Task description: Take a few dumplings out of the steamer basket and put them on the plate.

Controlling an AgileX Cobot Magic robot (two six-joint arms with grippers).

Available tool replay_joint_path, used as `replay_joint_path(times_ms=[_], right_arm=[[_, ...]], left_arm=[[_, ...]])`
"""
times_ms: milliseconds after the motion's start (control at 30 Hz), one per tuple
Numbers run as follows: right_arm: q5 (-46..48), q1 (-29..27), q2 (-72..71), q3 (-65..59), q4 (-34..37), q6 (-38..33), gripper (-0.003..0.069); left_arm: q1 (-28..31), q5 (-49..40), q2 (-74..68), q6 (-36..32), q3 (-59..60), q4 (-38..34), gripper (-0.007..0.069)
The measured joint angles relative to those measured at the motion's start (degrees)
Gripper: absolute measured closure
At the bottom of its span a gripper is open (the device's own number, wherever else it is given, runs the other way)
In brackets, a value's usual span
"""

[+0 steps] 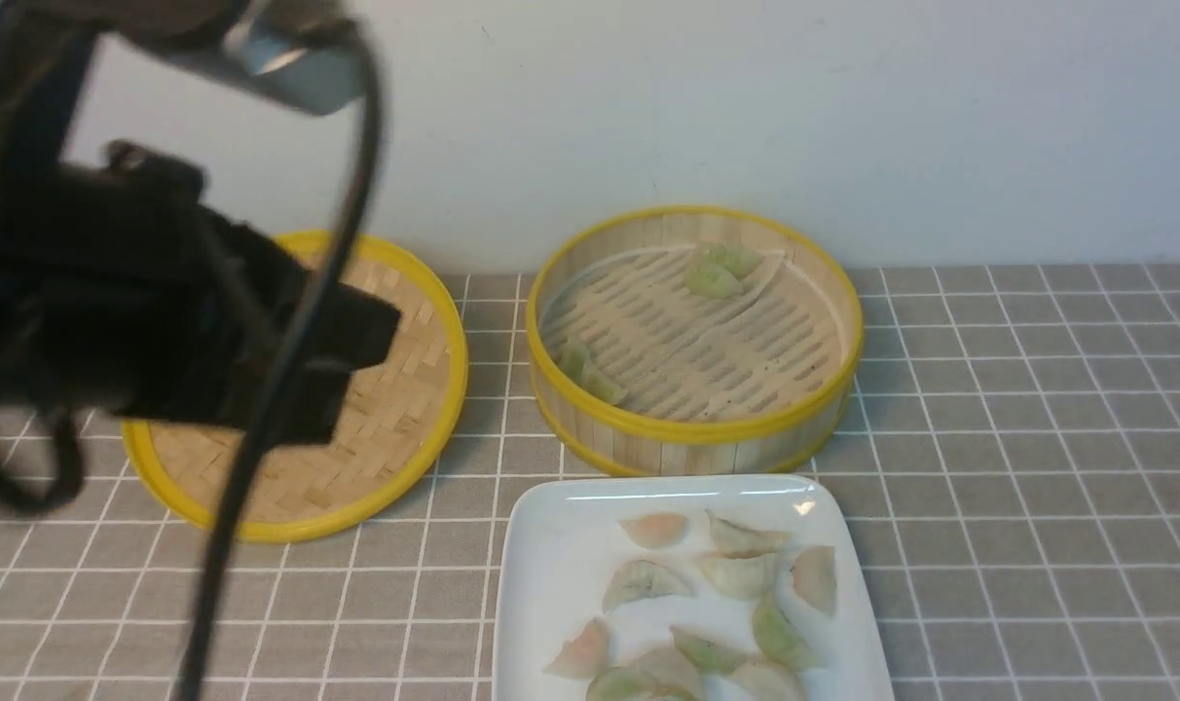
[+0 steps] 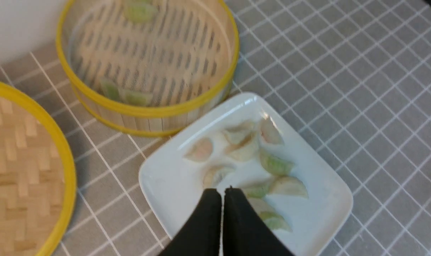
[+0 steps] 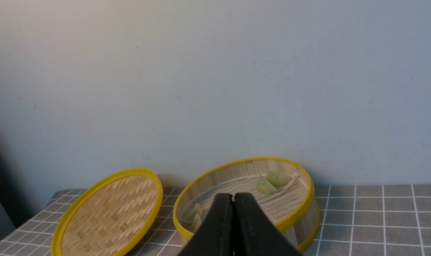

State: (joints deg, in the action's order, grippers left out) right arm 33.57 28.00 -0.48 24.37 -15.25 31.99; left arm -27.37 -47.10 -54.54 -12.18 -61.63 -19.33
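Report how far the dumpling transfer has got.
Done: about ten dumplings lie on the plate. In hand: nothing; the left gripper and right gripper are both shut and empty. Left: about four more sit in the steamer basket, so "a few" already looks met.

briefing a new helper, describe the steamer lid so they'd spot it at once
On the grey checked tablecloth, two yellow-rimmed bamboo rounds sit near the wall. The lid is the left one. Unlike the deep slatted basket beside it, it is flat and woven.
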Motion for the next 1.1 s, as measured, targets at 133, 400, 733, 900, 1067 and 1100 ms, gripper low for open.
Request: replay_joint_path(times_ms=[133,400,733,900,1067,1100], right_arm=[[0.0,0.0,0.0,0.0,-0.1,0.2,0.0672],[0.0,0.0,0.0,0.0,-0.2,0.2,0.0672],[0.0,0.0,0.0,0.0,-0.2,0.2,0.0672],[0.0,0.0,0.0,0.0,-0.2,0.2,0.0672],[0.0,0.0,0.0,0.0,-0.2,0.2,0.0672],[0.0,0.0,0.0,0.0,-0.2,0.2,0.0672]], left_arm=[[0.0,12.8,9.9,-0.2,11.5,-0.5,0.0629],[0.0,27.3,24.0,-0.4,27.3,-0.9,0.0629],[0.0,27.3,26.6,-0.4,29.7,-1.0,0.0629],[0.0,26.5,26.6,-0.4,29.7,-1.0,0.0629],[0.1,26.6,26.8,-0.3,30.2,1.2,0.0629],[0.6,26.8,27.2,0.4,31.0,2.8,0.0629]])
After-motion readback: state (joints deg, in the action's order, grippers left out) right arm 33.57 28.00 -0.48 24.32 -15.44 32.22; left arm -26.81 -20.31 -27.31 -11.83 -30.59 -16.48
